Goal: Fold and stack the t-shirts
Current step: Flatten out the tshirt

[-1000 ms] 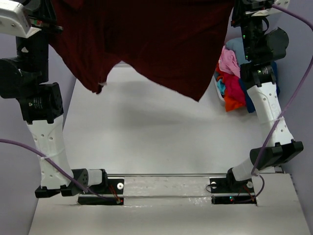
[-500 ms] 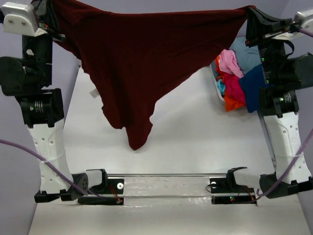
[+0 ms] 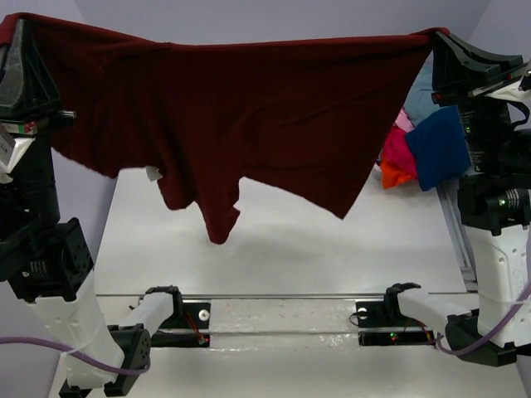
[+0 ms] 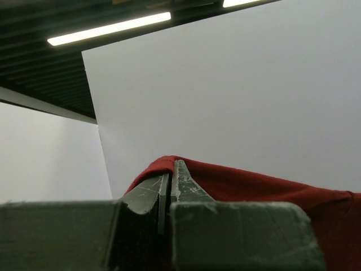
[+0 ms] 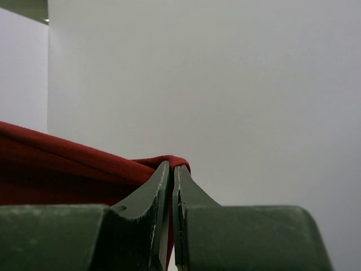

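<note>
The dark maroon t-shirt (image 3: pixel 274 108) hangs spread in the air between the two arms, above the table (image 3: pixel 332 249); its upper edge runs almost straight from 9 o'clock to 3 o'clock in the top view, with a slight sag in the middle; the left gripper (image 4: pixel 171 168) has its jaws pressed together on the left top corner of the cloth, and the right gripper (image 5: pixel 172 167) pinches the right top corner in the same way; the lower edge is uneven, with a white label (image 3: pixel 153 173) toward 8 o'clock, a narrow tongue of cloth reaching lowest near the centre, and a point toward 5 o'clock; I cannot tell if the tongue touches the table; white surface shows between this edge and the base rail (image 3: pixel 282 311) at 6 o'clock; the heap of other t-shirts (image 3: pixel 398 157), navy, pink, light blue and red, lies at 3 o'clock by the right table edge, partly hidden behind the maroon cloth and the right arm.
</note>
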Robot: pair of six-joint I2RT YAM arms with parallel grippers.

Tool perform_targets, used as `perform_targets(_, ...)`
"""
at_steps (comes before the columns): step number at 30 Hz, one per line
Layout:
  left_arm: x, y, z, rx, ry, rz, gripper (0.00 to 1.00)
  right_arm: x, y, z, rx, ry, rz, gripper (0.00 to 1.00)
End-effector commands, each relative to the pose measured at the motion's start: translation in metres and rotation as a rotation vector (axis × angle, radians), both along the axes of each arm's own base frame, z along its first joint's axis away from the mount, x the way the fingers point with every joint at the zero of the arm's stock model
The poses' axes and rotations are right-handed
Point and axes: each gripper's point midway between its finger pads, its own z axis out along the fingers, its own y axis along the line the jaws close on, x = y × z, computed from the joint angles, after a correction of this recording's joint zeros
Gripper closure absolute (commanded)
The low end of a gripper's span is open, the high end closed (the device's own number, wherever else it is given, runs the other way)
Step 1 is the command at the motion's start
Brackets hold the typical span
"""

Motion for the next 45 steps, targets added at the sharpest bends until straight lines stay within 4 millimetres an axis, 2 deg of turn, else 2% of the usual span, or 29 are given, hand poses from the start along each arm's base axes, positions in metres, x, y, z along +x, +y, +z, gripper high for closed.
perform_targets(1,-0.031,0.015,0.015,-0.043,-0.079,0.082,0.94,-0.031,-0.004,0.011,-0.011,-0.031,0.007,0.93)
perform_targets(5,-0.053,0.031,0.022,-0.136,-0.084,0.119,0.94,-0.044,-0.004,0.005,-0.01,-0.009,0.023,0.93)
perform_targets(8,-0.048,0.04,0.018,-0.194,-0.054,0.139,0.94,-0.029,-0.011,-0.017,0.048,0.088,0.005,0.93)
perform_targets(12,0.023,0.048,-0.031,-0.24,0.133,0.148,0.94,0.017,-0.031,-0.076,0.122,0.304,-0.12,0.93)
perform_targets(13,0.037,0.047,-0.044,-0.267,0.172,0.126,0.94,0.036,-0.032,-0.106,0.135,0.388,-0.145,0.93)
perform_targets(14,0.059,0.048,-0.069,-0.279,0.241,0.12,0.94,0.046,-0.035,-0.122,0.149,0.434,-0.168,0.93)
perform_targets(17,0.084,0.047,-0.106,-0.323,0.319,0.093,0.94,0.068,-0.036,-0.166,0.181,0.548,-0.193,0.93)
perform_targets(18,0.097,0.046,-0.125,-0.352,0.351,0.068,0.94,0.078,-0.035,-0.189,0.177,0.599,-0.202,0.93)
perform_targets(20,0.122,0.045,-0.157,-0.371,0.433,0.061,0.94,0.093,-0.035,-0.212,0.18,0.652,-0.222,0.93)
perform_targets(22,0.138,0.042,-0.176,-0.379,0.476,0.043,0.94,0.114,-0.031,-0.243,0.175,0.718,-0.226,0.93)
perform_targets(23,0.158,0.04,-0.196,-0.372,0.522,0.035,0.94,0.121,-0.028,-0.251,0.168,0.736,-0.223,0.93)
perform_targets(25,0.178,0.038,-0.214,-0.36,0.563,0.03,0.94,0.144,-0.019,-0.278,0.164,0.781,-0.203,0.93)
perform_targets(26,0.198,0.033,-0.232,-0.333,0.605,0.014,0.94,0.153,-0.018,-0.289,0.159,0.797,-0.205,0.93)
perform_targets(28,0.218,0.028,-0.25,-0.291,0.639,0.003,0.94,0.172,-0.014,-0.303,0.164,0.794,-0.205,0.93)
perform_targets(29,0.238,0.024,-0.268,-0.265,0.669,-0.015,0.94,0.189,-0.012,-0.327,0.151,0.84,-0.216,0.93)
perform_targets(31,0.259,0.022,-0.285,-0.251,0.708,-0.022,0.94,0.209,-0.009,-0.342,0.158,0.845,-0.221,0.93)
perform_targets(32,0.284,0.022,-0.31,-0.246,0.769,-0.015,0.94,0.219,-0.007,-0.349,0.152,0.854,-0.222,0.93)
perform_targets(33,0.295,0.02,-0.314,-0.235,0.785,-0.028,0.94,0.237,-0.004,-0.377,0.144,0.907,-0.232,0.93)
perform_targets(35,0.319,0.018,-0.333,-0.227,0.833,-0.037,0.94,0.259,0.001,-0.397,0.139,0.939,-0.233,0.93)
perform_targets(36,0.342,0.016,-0.35,-0.22,0.869,-0.047,0.94,0.271,0.004,-0.394,0.143,0.93,-0.227,0.93)
perform_targets(37,0.353,0.016,-0.357,-0.217,0.884,-0.05,0.94,0.29,0.006,-0.424,0.133,0.971,-0.239,0.93)
perform_targets(38,0.374,0.015,-0.384,-0.215,0.939,-0.055,0.94,0.3,0.008,-0.433,0.129,0.981,-0.243,0.93)
perform_targets(39,0.385,0.015,-0.391,-0.211,0.954,-0.055,0.94,0.31,0.008,-0.439,0.129,0.983,-0.251,0.93)
perform_targets(40,0.394,0.016,-0.382,-0.212,0.937,-0.052,0.94,0.328,0.009,-0.453,0.137,0.988,-0.266,0.93)
perform_targets(41,0.411,0.018,-0.406,-0.217,0.981,-0.045,0.94,0.337,0.003,-0.455,0.147,0.983,-0.279,0.93)
perform_targets(42,0.421,0.021,-0.398,-0.225,0.962,-0.03,0.94,0.348,0.005,-0.445,0.157,0.957,-0.271,0.93)
perform_targets(43,0.429,0.024,-0.4,-0.231,0.963,-0.019,0.94,0.356,0.006,-0.45,0.159,0.956,-0.276,0.93)
perform_targets(44,0.443,0.027,-0.425,-0.242,1.014,0.002,0.94,0.368,0.003,-0.472,0.158,0.984,-0.286,0.93)
perform_targets(45,0.452,0.033,-0.41,-0.253,0.978,0.026,0.94,0.378,0.006,-0.46,0.163,0.952,-0.269,0.93)
